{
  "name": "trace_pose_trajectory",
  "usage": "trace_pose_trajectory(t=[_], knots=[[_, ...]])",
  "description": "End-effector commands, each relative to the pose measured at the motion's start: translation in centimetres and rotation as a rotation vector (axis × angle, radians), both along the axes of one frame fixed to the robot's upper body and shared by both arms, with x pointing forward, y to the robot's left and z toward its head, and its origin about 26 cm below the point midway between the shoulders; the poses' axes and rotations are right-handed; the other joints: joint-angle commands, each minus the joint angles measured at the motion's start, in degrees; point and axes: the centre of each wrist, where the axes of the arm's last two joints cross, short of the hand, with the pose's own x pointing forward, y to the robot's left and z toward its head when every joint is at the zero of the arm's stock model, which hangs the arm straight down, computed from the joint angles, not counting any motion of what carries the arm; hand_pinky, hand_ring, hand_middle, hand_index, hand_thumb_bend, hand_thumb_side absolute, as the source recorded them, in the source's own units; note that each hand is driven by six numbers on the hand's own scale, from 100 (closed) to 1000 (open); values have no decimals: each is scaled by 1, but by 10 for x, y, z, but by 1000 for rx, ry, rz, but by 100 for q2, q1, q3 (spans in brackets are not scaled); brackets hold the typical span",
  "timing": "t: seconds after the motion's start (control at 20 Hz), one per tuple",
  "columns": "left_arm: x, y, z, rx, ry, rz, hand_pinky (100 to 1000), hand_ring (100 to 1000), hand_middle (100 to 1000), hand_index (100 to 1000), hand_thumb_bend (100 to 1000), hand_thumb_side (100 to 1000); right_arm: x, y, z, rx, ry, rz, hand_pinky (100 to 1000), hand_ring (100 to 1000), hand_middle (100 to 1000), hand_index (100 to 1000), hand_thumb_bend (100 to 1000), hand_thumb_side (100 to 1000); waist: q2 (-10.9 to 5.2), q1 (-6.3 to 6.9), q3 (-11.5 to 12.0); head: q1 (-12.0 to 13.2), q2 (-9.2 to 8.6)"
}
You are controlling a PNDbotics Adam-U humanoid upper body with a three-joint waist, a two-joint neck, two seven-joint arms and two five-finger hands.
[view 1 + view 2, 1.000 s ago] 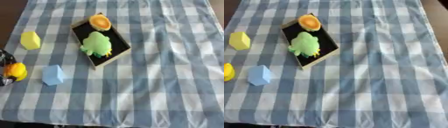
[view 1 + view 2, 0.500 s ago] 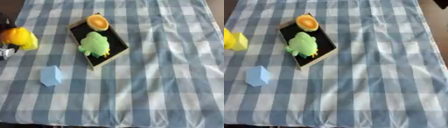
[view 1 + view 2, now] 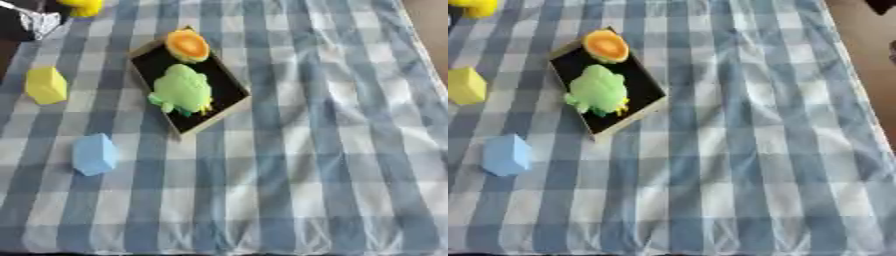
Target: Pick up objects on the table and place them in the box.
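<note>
On my checked cloth (image 3: 737, 150) the box (image 3: 642, 89) holds a green toy (image 3: 597, 91) and an orange thing (image 3: 605, 46); a yellow block (image 3: 464, 86) and blue block (image 3: 506, 155) lie left.

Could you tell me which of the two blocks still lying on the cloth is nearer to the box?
The blue block and yellow block both lie left of the box; the blue one, toward its near corner, looks slightly closer.

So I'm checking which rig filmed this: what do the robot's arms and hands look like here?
Little shows. At the top left corner of the left eye view, the left hand appears as a dark black shape with a silvery grey part. No cables, markings or sleeves can be made out. Only a dark bit of the right hand appears, at the top right corner of the right eye view.
</note>
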Motion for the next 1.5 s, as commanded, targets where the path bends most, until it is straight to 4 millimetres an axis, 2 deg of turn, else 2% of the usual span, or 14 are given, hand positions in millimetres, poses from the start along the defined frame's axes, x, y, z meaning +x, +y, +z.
trace_pose_trajectory(t=[0.05, 0.25, 0.5, 1.15, 1.3, 1.4, 1.5], knots=[[27, -10, -6, -12, 3, 34, 664, 583, 529, 669, 218, 100, -5, 3, 14, -39, -33, 13, 919, 859, 779, 829, 100, 767, 28, 84, -43, 52, 25], [53, -20, -19, -57, 18, 49, 657, 579, 527, 668, 215, 100, -5, 5, 17, -38, -43, 20, 919, 859, 780, 829, 100, 769, 110, 95, -135, 96, 18], [73, -30, -40, -53, 57, 53, 661, 584, 534, 672, 244, 100, -4, 7, 18, -33, -45, 30, 920, 859, 780, 829, 100, 772, 165, 102, -210, 142, -17], [94, -34, -80, 30, 163, 62, 690, 619, 569, 702, 349, 100, -3, 9, 18, -17, -50, 43, 924, 861, 782, 830, 100, 778, 162, 100, -256, 131, -3], [96, -34, -83, 49, 176, 66, 737, 684, 640, 760, 413, 134, -3, 9, 18, -12, -49, 44, 924, 861, 782, 830, 100, 781, 157, 105, -258, 130, -5], [97, -33, -85, 75, 182, 82, 797, 767, 742, 841, 482, 196, -3, 9, 17, -11, -47, 46, 924, 861, 782, 830, 100, 783, 152, 104, -260, 124, 1], [98, -31, -87, 101, 188, 96, 839, 819, 799, 884, 530, 236, -3, 8, 17, -11, -46, 46, 924, 861, 782, 830, 100, 784, 148, 105, -259, 120, 11]])
